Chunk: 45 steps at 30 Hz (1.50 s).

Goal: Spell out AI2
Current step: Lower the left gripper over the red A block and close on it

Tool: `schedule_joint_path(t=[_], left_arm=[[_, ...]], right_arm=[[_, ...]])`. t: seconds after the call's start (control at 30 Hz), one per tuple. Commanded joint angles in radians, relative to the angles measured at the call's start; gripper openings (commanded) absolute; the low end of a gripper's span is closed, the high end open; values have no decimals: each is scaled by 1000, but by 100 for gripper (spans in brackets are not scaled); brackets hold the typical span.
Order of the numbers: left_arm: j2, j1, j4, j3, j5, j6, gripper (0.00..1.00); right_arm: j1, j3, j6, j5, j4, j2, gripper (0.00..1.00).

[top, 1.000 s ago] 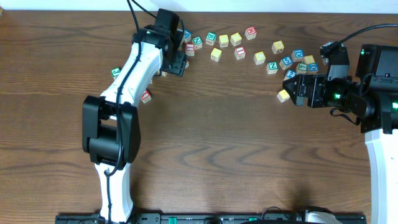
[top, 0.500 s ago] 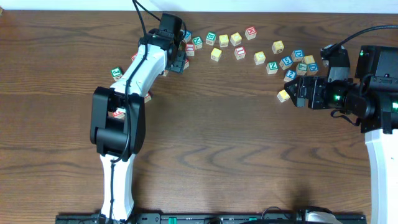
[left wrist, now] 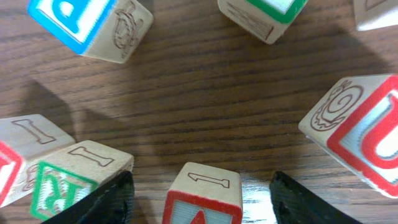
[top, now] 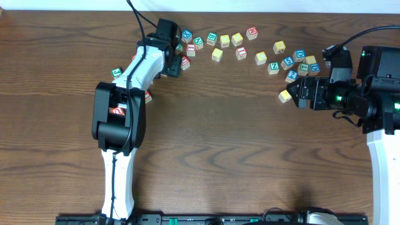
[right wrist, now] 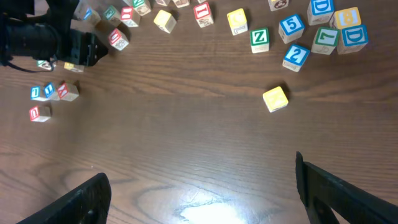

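Lettered wooden blocks lie scattered along the table's far side. In the left wrist view a red-bordered block (left wrist: 203, 191) with a red letter, possibly an A, sits between my open left gripper's fingers (left wrist: 202, 208), untouched. From overhead the left gripper (top: 173, 64) is low among the leftmost blocks. A blue 2 block (right wrist: 296, 55) and a red I block (right wrist: 203, 14) show in the right wrist view. My right gripper (right wrist: 202, 186) is open and empty above bare wood, just right of a yellow block (top: 285, 95).
A green block (top: 116, 72) and a red block (top: 147, 96) lie apart at the left, partly under the left arm. A blue P block (left wrist: 87, 22) and a red U block (left wrist: 360, 134) crowd the left gripper. A cluster lies at the back right (top: 300, 61).
The left arm's elbow has swung up and right, and its gripper has edged slightly left among the blocks. The right arm has not moved.
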State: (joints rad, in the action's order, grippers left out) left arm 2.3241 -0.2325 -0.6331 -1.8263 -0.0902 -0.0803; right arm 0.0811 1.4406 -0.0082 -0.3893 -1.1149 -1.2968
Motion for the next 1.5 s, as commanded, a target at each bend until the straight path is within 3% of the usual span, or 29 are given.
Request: schedule_joint_path(t=[0.0,0.33,0.77,1.03,1.47], left_arm=[[4,-1,-8,-14,-15,4,66],[5,-1,-36,-8,3,42,49],[2,-1,-43,-9,3,53,39],[0,-1,-43,-11,3,62,38],[-86,-1,-87,-20,3,264,37]], right_arm=[[2,17,3,6,-2,2,91],[2,17,3,18,-2,2,97],[2,17,3,18,2,2,98],[2,17,3,18,4,2,99],[2,17,3,18,4,2,99]])
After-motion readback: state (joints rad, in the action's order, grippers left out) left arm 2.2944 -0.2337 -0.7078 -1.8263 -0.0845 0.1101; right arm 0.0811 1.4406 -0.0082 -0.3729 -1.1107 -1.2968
